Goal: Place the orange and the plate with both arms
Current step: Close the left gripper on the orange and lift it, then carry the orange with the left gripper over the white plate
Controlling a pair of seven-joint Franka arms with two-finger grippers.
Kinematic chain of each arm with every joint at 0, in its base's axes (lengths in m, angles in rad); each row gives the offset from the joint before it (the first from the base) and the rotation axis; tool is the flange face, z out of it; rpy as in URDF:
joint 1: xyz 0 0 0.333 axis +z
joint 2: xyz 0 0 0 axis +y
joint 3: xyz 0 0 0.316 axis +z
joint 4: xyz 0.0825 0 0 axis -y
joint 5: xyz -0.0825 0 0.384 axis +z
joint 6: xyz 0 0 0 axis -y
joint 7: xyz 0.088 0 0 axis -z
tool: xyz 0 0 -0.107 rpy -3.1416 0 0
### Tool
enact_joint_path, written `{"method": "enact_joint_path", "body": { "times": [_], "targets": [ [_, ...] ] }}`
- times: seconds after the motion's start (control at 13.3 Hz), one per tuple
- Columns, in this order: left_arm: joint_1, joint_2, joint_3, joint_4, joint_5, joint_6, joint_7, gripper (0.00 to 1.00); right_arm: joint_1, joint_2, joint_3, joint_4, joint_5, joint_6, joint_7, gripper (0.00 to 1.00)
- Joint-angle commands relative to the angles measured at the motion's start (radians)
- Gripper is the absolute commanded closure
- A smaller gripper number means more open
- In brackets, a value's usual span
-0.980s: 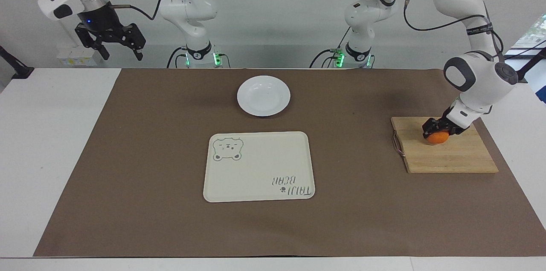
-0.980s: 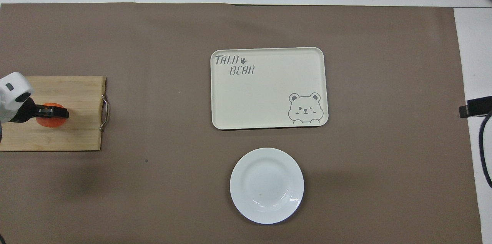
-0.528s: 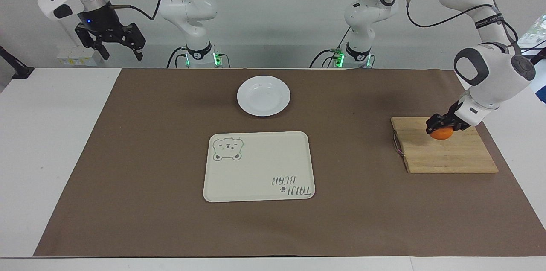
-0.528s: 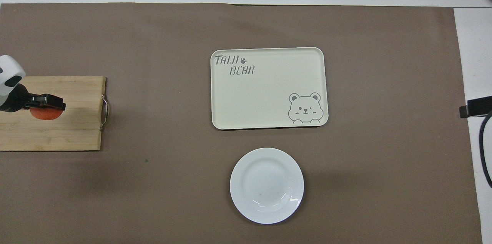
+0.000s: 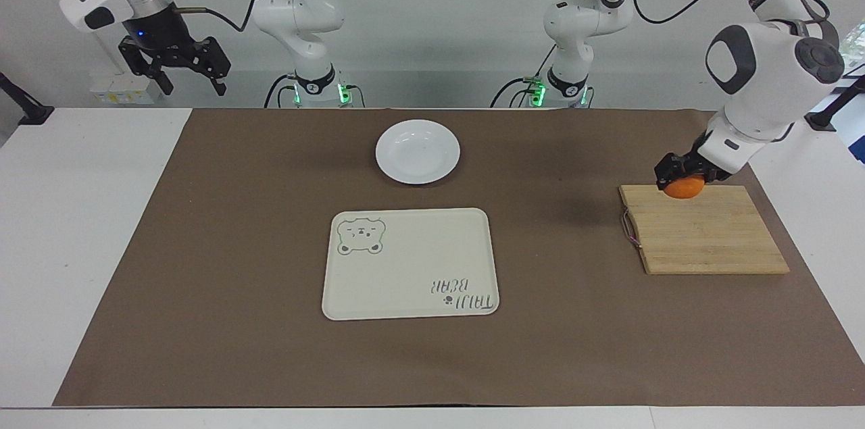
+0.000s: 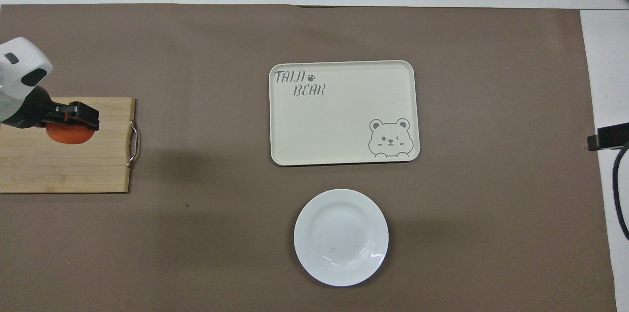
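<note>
My left gripper is shut on the orange and holds it in the air over the wooden cutting board. The fruit hangs clear of the wood. The white plate lies empty on the brown mat, near the robots at the table's middle. Above the table's corner at its own end, my right gripper waits raised and open, holding nothing.
A cream rectangular tray with a bear drawing lies empty, farther from the robots than the plate. The board has a metal handle on the side facing the tray. A brown mat covers most of the table.
The left gripper has lifted the orange off the cutting board and carried it up and slightly toward the table's middle. The right arm has not moved.
</note>
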Motion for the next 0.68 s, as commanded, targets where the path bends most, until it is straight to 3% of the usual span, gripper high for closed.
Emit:
{"method": "enact_joint_path", "body": {
  "times": [0.0, 0.6],
  "targets": [
    [-0.102, -0.082, 0.014, -0.006, 0.055, -0.071, -0.080, 1.00, -0.010, 0.003, 0.007, 0.013, -0.011, -0.017, 0.015, 0.00],
    [-0.365, -0.196, 0.003, -0.026, 0.049, -0.229, -0.323, 1.00, -0.009, 0.003, 0.007, 0.012, -0.011, -0.017, 0.015, 0.00]
  ]
}}
